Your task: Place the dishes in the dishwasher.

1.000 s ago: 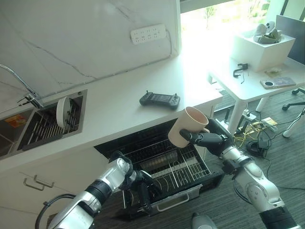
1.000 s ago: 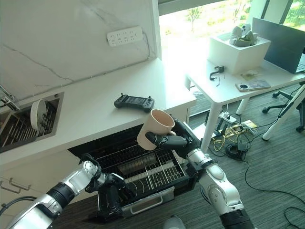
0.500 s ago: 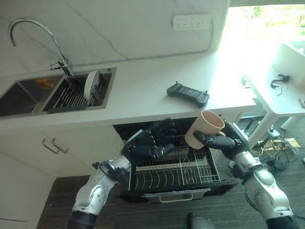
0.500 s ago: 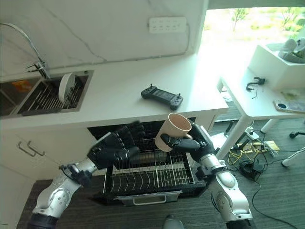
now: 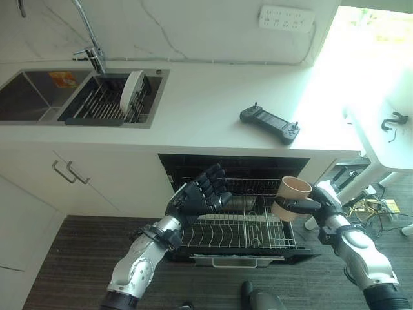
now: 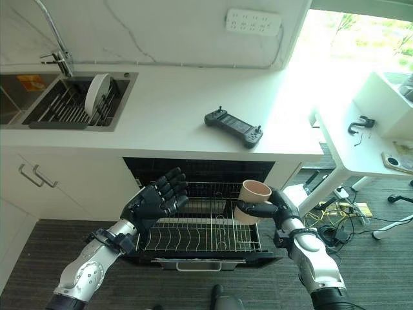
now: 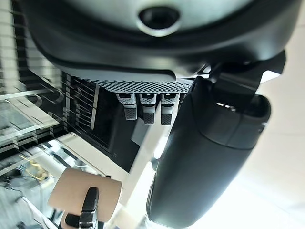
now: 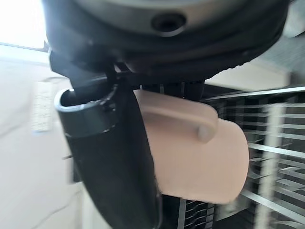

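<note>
A beige mug (image 5: 292, 197) hangs upright over the right end of the pulled-out dishwasher rack (image 5: 219, 234). My right hand (image 5: 317, 205) is shut on it, with the thumb (image 8: 114, 157) lying along the mug's side (image 8: 195, 157) by the handle. My left hand (image 5: 199, 194) floats above the rack's left part, open with fingers spread and holding nothing. From the left wrist view the mug (image 7: 86, 196) shows beyond the rack wires. A white plate (image 5: 133, 90) stands on edge in the sink's drying rack (image 5: 103, 106).
A black game controller (image 5: 270, 123) lies on the white counter (image 5: 206, 103) above the dishwasher. The faucet (image 5: 90, 45) stands behind the sink. A white table (image 6: 361, 148) with cables under it is to the right. A cabinet handle (image 5: 67, 173) sits left of the dishwasher.
The camera has shifted. My right hand has brought the mug lower, from the counter's edge down to the right end of the rack. The left hand has risen and stays open.
</note>
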Robot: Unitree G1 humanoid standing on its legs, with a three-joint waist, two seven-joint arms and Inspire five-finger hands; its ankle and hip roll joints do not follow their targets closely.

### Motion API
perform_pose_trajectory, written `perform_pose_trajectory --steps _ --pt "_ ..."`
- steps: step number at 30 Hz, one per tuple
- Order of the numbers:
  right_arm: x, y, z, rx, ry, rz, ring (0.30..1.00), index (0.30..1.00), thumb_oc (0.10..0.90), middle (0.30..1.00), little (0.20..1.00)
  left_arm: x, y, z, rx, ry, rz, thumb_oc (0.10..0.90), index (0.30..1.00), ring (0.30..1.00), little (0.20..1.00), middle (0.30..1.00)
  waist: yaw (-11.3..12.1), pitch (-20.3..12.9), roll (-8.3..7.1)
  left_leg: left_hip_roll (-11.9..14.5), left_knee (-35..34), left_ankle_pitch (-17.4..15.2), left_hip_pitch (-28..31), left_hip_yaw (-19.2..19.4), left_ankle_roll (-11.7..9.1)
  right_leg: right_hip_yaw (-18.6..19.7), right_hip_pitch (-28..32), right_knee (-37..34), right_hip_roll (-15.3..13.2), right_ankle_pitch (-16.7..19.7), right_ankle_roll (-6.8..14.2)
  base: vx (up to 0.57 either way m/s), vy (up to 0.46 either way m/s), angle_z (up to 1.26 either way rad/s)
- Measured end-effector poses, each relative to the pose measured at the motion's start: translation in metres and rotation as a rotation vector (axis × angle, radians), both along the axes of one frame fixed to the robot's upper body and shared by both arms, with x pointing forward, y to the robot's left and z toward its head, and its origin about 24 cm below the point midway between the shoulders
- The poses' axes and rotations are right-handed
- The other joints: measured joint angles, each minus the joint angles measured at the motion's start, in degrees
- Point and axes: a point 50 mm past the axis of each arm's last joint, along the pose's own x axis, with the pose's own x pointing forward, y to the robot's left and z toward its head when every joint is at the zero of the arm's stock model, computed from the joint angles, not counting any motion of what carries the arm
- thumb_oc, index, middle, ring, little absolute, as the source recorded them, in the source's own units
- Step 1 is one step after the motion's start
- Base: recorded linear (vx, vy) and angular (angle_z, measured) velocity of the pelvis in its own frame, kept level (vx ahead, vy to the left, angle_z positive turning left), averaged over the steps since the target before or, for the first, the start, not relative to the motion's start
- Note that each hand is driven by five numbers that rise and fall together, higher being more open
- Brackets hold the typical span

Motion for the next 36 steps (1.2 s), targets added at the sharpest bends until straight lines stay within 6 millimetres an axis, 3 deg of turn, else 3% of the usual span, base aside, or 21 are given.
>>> perform_pose_trajectory --steps 1,3,6,7,9,11,15,18,23,32,36 --pt "0.004 0.001 0.003 -0.014 -0.002 0.004 0.3 0.3 0.4 0.3 0.3 0.001 0.001 0.001 0.012 -0.002 0.005 0.8 0.9 0.9 0.9 0.9 0.01 0.95 0.3 0.02 0.62 0.02 -1.32 0.0 0.0 0.1 -1.11 0.02 -0.02 0.47 -0.01 -0.4 -0.059 -0.01" --pt "0.033 -0.002 0.035 -0.096 -0.078 0.032 0.3 0.3 0.4 0.3 0.3 0.017 -0.002 0.021 0.077 -0.072 -0.038 0.8 0.9 0.9 0.9 0.9 -0.07 6.0 1.28 -0.06 3.51 0.66 -7.8 -0.54 0.32 0.17 -5.72 -0.72 -0.16 3.45 -0.23 -0.4 -0.014 -0.01" --pt "0.068 -0.003 0.077 -0.121 -0.193 -0.022 0.3 0.3 0.4 0.3 0.3 0.037 -0.009 0.046 0.103 -0.158 -0.064 0.8 0.9 0.9 0.9 0.9 0.07 13.06 2.18 -0.31 4.56 2.4 -12.42 -0.54 0.92 0.34 -9.01 -2.64 -0.32 6.82 -0.52 -0.14 -0.008 0.0" --pt "0.076 -0.003 0.087 -0.124 -0.216 -0.032 0.3 0.3 0.4 0.3 0.3 0.041 -0.01 0.053 0.088 -0.171 -0.058 0.8 0.9 0.9 0.9 0.9 0.17 15.72 2.75 -0.35 4.53 2.87 -12.65 -0.5 0.91 0.39 -9.11 -3.0 -0.31 7.22 -0.59 -0.1 -0.025 -0.01" --pt "0.08 -0.001 0.093 -0.146 -0.224 -0.023 0.3 0.3 0.4 0.3 0.3 0.042 -0.009 0.055 0.089 -0.176 -0.052 0.8 0.9 0.9 0.9 0.9 0.35 17.65 3.48 -0.36 3.96 3.19 -12.72 -0.51 0.84 0.46 -9.31 -3.76 -0.23 7.31 -0.57 -0.11 -0.018 -0.01" --pt "0.081 -0.004 0.089 -0.172 -0.191 -0.02 0.3 0.3 0.4 0.3 0.3 0.041 -0.005 0.054 0.106 -0.171 -0.046 0.8 0.9 0.9 0.9 0.9 0.48 17.97 3.87 -0.35 1.99 4.19 -12.74 -0.54 0.8 0.23 -9.48 -4.74 0.13 8.33 -1.21 -0.12 -0.015 0.01" --pt "0.086 -0.023 0.101 -0.202 -0.188 -0.078 0.3 0.3 0.4 0.3 0.3 0.046 -0.008 0.065 0.066 -0.205 -0.056 0.8 0.9 0.9 0.9 0.9 0.81 17.98 3.89 -0.5 0.86 4.96 -12.77 -0.4 0.66 0.09 -9.51 -5.9 0.17 9.02 -1.27 -0.06 -0.006 0.0" --pt "0.093 -0.032 0.125 -0.259 -0.222 -0.093 0.3 0.3 0.4 0.3 0.3 0.051 -0.01 0.076 0.059 -0.249 -0.058 0.8 0.9 0.9 0.9 0.9 0.86 17.96 3.92 -0.73 0.46 4.97 -12.53 -0.36 0.66 0.18 -9.47 -5.99 0.07 9.08 -1.24 0.0 0.0 0.0" --pt "0.103 -0.037 0.154 -0.285 -0.272 -0.117 0.3 0.3 0.4 0.3 0.3 0.051 -0.01 0.077 0.025 -0.246 -0.06 0.8 0.9 0.9 0.9 0.9 1.26 17.95 3.93 -0.94 0.32 5.0 -12.11 -0.34 0.71 0.23 -9.17 -5.8 -0.13 9.1 -1.24 -0.01 0.001 0.0" --pt "0.113 -0.042 0.16 -0.376 -0.198 -0.116 0.3 0.3 0.4 0.3 0.3 0.049 -0.011 0.073 0.034 -0.236 -0.07 0.8 0.9 0.9 0.9 0.9 2.17 17.85 4.11 -1.59 0.08 5.61 -11.53 -0.55 1.08 -0.07 -8.48 -5.77 -0.93 9.19 -1.11 0.01 0.0 0.02" --pt "0.114 -0.042 0.152 -0.393 -0.144 -0.104 0.3 0.3 0.4 0.3 0.3 0.048 -0.016 0.069 0.039 -0.225 -0.094 0.8 0.9 0.9 0.9 0.9 2.59 17.76 4.28 -2.02 -0.22 5.79 -11.59 -0.54 1.29 -0.06 -8.65 -5.77 -1.33 9.19 -1.0 0.01 0.006 0.0"
